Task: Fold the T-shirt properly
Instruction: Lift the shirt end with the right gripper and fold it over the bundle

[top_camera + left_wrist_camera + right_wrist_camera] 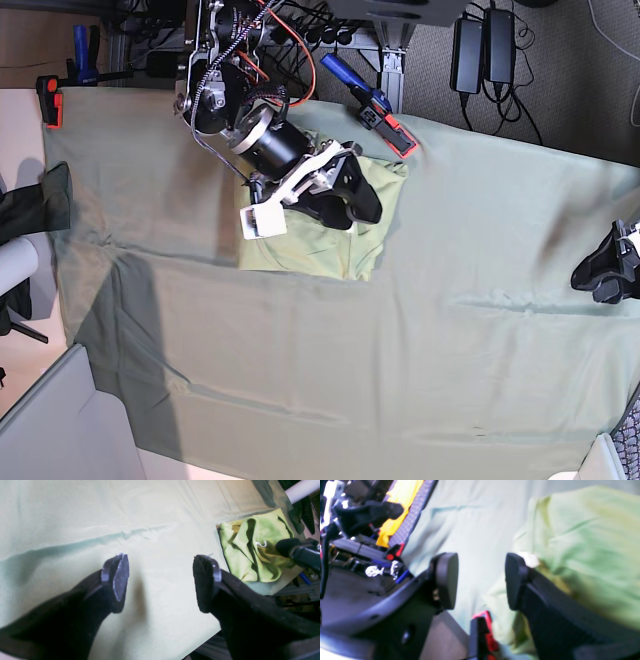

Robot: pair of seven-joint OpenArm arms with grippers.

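Soft, light yellow-green cotton, the T-shirt (335,240) is lying bunched near the table's far edge under the right gripper (481,580), both grippers' jaws standing apart and empty; a hem corner looks easiest to pinch.

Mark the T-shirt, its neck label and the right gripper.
T-shirt (310,255), base view, lower folded panel.
Neck label (261,544), left wrist view, white loop.
Right gripper (481,580), right wrist view, midway between open pads.
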